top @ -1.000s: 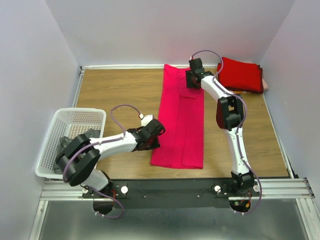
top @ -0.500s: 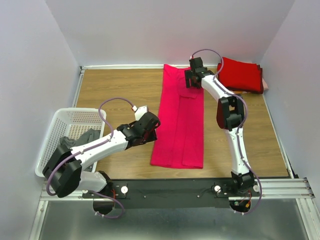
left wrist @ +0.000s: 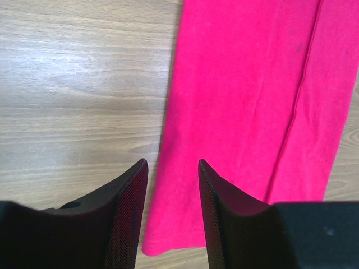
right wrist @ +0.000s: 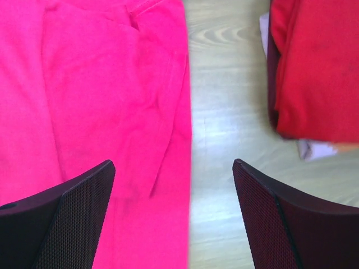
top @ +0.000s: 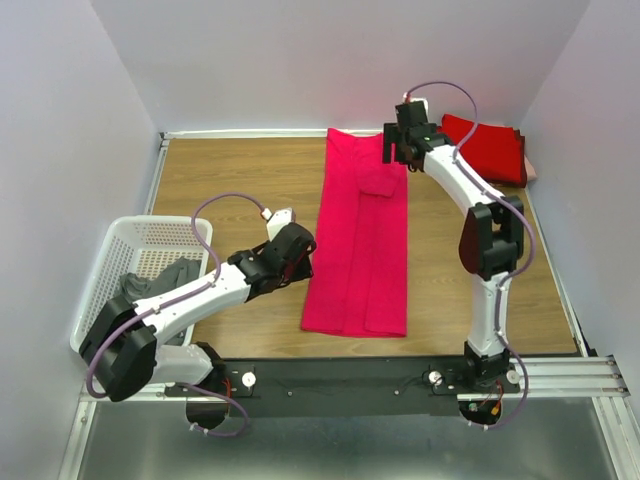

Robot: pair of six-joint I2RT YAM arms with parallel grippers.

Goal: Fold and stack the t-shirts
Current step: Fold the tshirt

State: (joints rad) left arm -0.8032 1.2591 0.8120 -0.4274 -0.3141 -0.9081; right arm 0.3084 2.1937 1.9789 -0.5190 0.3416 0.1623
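The pink shirt point(top: 360, 240) lies in a long folded strip on the counter point(top: 230, 180), with the left claw point(left wrist: 172, 168) released and empty over its near left edge, and the right claw point(right wrist: 174, 164) spread wide and empty over its far right edge, beside the red stack point(top: 485, 148).

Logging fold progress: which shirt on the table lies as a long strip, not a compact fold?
The bright pink-red t-shirt, stretched across the middle of the table; the deeper red shirts sit folded compact in the far right corner.
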